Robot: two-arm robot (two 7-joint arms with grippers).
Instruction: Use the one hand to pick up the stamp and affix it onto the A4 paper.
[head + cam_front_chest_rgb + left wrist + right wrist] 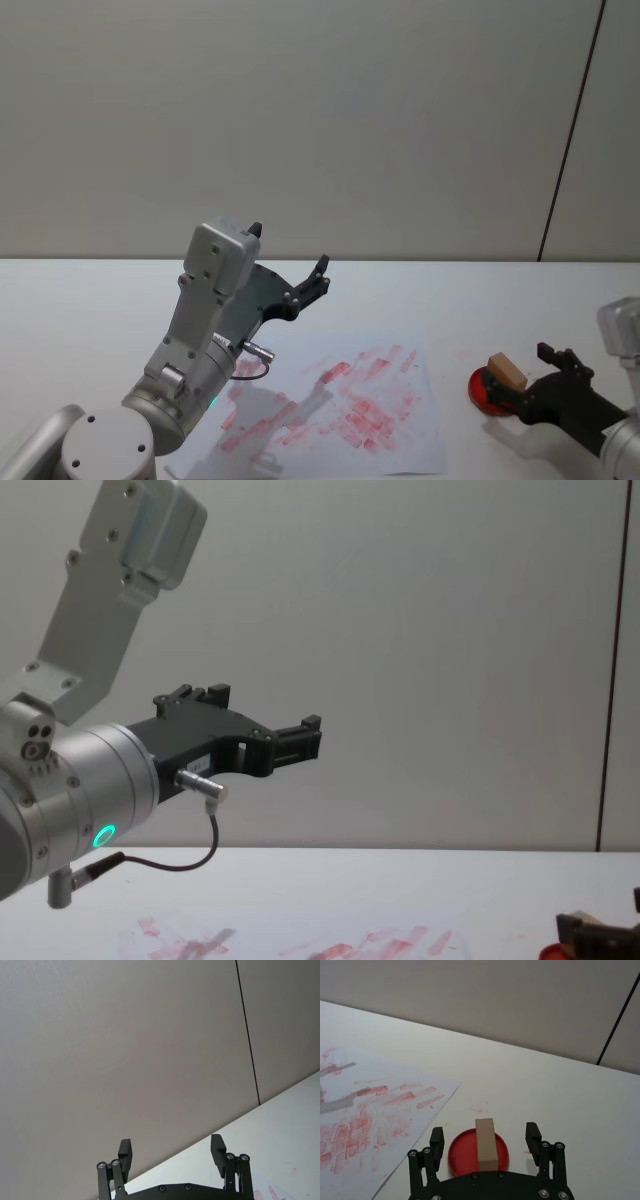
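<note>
stamp (486, 1144) on red disc (465, 1154), between spread right end effector (485, 1134) jaws

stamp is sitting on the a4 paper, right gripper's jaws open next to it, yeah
No: the stamp sits on the red disc, beside the A4 paper, as the right wrist view shows. The right gripper does have its jaws open next to it; the left gripper hangs raised.

Flat red disc (462, 1152) on white table (500, 300), grey wall (300, 120) behind; thin dark seam (572, 130) down it
</note>
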